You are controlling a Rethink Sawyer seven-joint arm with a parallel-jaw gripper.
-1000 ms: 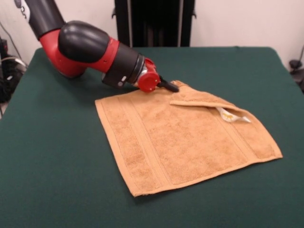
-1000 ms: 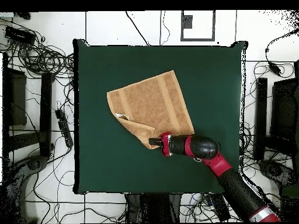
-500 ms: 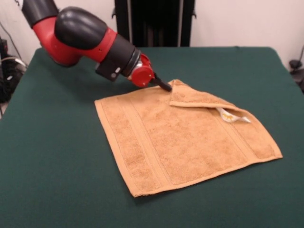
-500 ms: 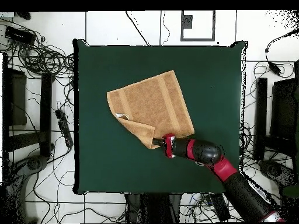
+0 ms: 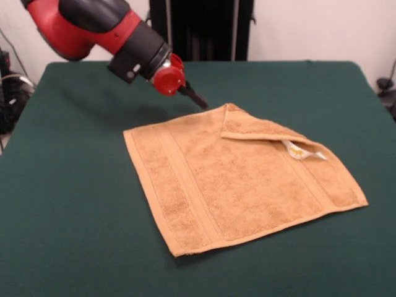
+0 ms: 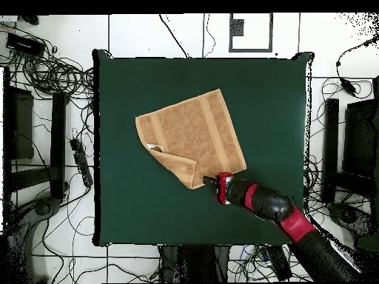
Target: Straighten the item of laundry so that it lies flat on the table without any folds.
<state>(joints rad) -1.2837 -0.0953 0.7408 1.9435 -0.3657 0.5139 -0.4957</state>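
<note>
Towel [image 5: 238, 179] straightening looked mostly done: the orange-tan terry cloth lay spread near the middle of the green bench [image 5: 74, 204], but the corner nearest the arm was doubled back over the towel, with the white care tag [image 5: 303, 151] poking out beside that fold. The pincer [image 5: 199, 101] hung just off that folded corner, clear of the cloth and holding nothing. Its tips were pressed together.

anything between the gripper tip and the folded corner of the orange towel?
Nothing. In the front view only bare dark green table cloth separates the gripper from the orange-tan terry towel; in the overhead view the gripper's tips overlap the towel's edge.
</note>
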